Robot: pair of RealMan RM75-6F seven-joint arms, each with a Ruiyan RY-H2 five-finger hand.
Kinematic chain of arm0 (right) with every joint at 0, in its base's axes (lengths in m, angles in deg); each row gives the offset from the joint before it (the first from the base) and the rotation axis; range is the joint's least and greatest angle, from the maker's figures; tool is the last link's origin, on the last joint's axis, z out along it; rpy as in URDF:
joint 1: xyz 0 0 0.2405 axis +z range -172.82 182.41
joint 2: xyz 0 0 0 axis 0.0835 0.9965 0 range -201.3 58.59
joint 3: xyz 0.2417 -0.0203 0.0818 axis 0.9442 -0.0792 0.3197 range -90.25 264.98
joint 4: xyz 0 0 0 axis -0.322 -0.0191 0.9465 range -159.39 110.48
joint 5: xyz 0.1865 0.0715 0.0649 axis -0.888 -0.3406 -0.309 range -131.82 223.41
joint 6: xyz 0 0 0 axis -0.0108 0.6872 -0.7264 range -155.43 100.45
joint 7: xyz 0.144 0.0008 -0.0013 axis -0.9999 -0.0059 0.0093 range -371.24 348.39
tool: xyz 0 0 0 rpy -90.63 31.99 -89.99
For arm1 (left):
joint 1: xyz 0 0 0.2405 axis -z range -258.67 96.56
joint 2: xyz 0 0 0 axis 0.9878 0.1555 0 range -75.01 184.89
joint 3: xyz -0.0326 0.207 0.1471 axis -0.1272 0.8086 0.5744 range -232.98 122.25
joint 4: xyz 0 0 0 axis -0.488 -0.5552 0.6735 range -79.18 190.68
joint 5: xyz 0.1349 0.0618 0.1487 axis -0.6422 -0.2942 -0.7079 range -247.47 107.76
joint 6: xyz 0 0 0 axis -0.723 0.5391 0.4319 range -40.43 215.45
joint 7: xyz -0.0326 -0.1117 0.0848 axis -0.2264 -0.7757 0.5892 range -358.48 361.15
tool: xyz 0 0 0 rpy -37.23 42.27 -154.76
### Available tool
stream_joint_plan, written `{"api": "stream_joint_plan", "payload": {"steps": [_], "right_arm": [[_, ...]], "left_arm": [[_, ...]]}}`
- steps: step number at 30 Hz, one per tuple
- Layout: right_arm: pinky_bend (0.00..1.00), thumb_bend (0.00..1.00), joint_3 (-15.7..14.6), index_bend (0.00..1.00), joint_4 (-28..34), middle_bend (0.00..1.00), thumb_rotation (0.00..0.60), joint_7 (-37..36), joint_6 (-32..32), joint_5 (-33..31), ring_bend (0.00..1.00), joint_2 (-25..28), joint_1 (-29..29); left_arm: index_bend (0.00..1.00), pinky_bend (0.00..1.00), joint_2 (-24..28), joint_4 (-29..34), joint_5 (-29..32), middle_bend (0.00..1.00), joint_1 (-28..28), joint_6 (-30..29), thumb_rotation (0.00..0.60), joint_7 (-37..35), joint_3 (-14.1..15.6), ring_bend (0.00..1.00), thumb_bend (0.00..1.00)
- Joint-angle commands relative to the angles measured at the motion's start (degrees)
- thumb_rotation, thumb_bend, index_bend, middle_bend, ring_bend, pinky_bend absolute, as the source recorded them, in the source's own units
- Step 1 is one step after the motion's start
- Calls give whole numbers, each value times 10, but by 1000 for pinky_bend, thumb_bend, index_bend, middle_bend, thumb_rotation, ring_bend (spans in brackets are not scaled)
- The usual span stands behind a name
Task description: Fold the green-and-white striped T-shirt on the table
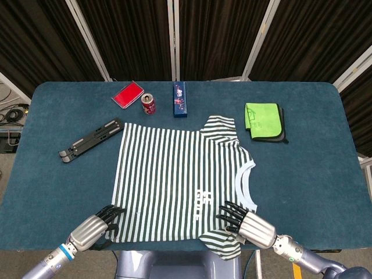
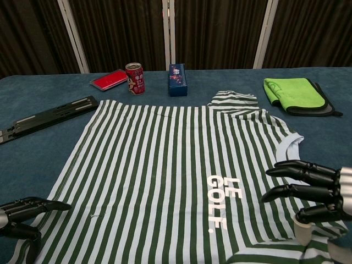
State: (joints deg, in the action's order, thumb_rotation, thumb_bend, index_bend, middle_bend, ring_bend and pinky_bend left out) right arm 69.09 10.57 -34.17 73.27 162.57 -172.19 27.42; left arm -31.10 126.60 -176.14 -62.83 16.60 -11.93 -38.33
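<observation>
Left robot hand [image 1: 93, 228] low at near edge of desk [image 1: 46, 174], fingers spread and slightly curled, tips at the near left hem corner of the T-shirt [image 1: 180, 180]. Chest view shows the same left robot hand [image 2: 22, 216] with dark fingers fanned just over the hem; contact with the cloth cannot be told; nothing held.

Right robot hand [image 1: 247, 224] at near right of the shirt, fingers spread, holding nothing. In chest view the right robot hand [image 2: 313, 190] hovers over or rests on the striped cloth beside the collar; which one, cannot tell. Near sleeve [image 1: 224, 244] lies bunched under and beside this hand, hanging at the desk edge.

T-shirt lies flat, front up, mid-desk, collar [image 1: 244, 186] toward the right, hem toward the left. White lettering [image 2: 224, 209] on the chest, near the right hand. Far sleeve [image 1: 220, 128] folded over on itself.

Left of the shirt, apart from it: black folded stand [image 1: 91, 139], lying slantwise.

Right, beyond the far sleeve: green cloth [image 1: 261, 120] lying on a dark cloth [image 1: 283, 131].

Farthest row: red can [image 1: 149, 103] upright; red flat case [image 1: 128, 94] just left of it; blue box [image 1: 180, 99] lying flat to the can's right.
</observation>
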Motion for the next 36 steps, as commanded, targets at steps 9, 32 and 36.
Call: {"api": "stream_joint_plan", "payload": {"steps": [9, 32, 36], "right_arm": [[0, 446, -1, 718, -3, 199, 600, -2, -1, -1, 0, -1, -2], [0, 446, -5, 720, 12, 199, 600, -20, 3, 0, 0, 7, 0], [0, 446, -8, 721, 27, 199, 600, -13, 5, 9, 0, 17, 8]], "left_arm": [[583, 0, -5, -2, 6, 0, -1, -1, 600, -2, 0, 0, 483], [739, 0, 14, 37, 5, 0, 1, -21, 600, -42, 7, 0, 546], [743, 0, 26, 52, -4, 0, 2, -31, 600, -41, 12, 0, 554]]}}
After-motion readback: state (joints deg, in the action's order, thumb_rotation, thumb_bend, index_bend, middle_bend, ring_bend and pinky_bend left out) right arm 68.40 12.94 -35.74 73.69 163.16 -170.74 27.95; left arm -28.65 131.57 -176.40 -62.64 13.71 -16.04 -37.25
